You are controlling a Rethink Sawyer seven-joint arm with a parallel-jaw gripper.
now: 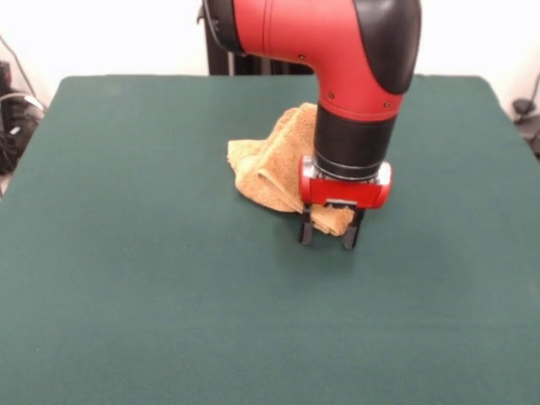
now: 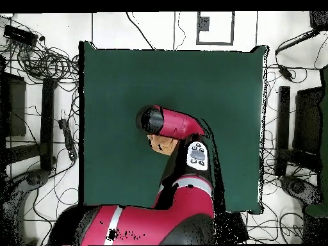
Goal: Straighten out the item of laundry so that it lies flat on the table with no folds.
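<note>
The orange-tan towel point(image 1: 268, 164) lies crumpled in a folded heap near the middle of the dark green table point(image 1: 126, 270). My gripper point(image 1: 327, 236) points straight down at the heap's near right corner. Its black fingers point(image 1: 305, 231) stand apart with their tips at the table, and the towel's corner lies between them. The jaws look open. In the overhead view only a small patch of the towel point(image 2: 164, 147) shows beside the arm's wrist point(image 2: 154, 120), which hides the gripper over the table point(image 2: 115, 83).
The red and black arm point(image 1: 354, 76) comes down over the back of the towel. Cables and equipment point(image 2: 38, 64) lie on the floor around the table's edges.
</note>
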